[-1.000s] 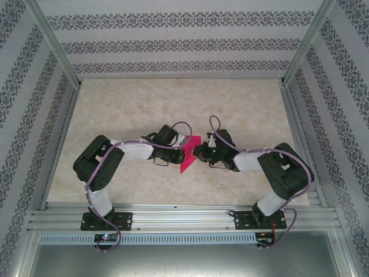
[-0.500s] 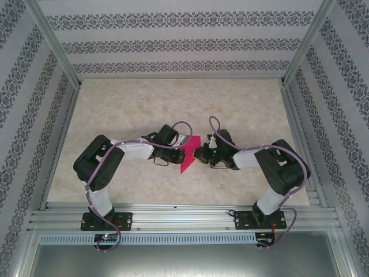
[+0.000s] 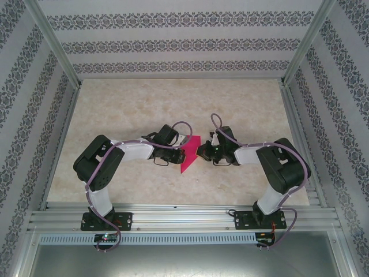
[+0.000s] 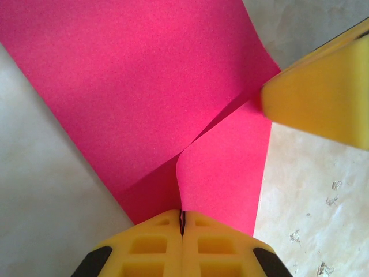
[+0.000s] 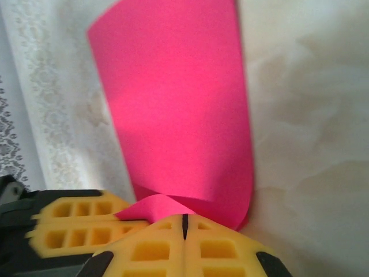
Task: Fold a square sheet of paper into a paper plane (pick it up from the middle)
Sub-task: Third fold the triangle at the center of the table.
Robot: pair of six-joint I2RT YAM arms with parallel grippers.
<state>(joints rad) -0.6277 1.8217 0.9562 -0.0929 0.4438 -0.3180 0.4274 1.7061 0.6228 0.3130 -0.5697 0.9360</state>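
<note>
At the near edge of the tabletop, both arm bases sit bolted to an aluminium rail. The left arm and the right arm each bend outward at the elbow, then reach inward toward one another.

Where they meet, about mid-tabletop, is the square sheet of paper. It is magenta-pink and lies between the two wrists. From above it shows as a narrow shape with its point toward the rail.

The left jaws are pressed fully together on one edge of the sheet. In the left wrist view their yellow pads meet along a thin seam with the paper pinched in it. Beyond the pinch, one layer curls over another along a slanting crease, and the sheet spreads away from the camera. A yellow finger of the right jaws touches the paper's far right edge.

The right jaws are likewise closed tight, but with nothing between them. In the right wrist view their pads lie over the folded paper, which broadens away beyond them. A finger of the left jaws sits just beside them, on the left.

Whether the sheet touches the tabletop cannot be told.

Farther back, the pale marbled tabletop runs to a back wall papered in patterned stripes.
</note>
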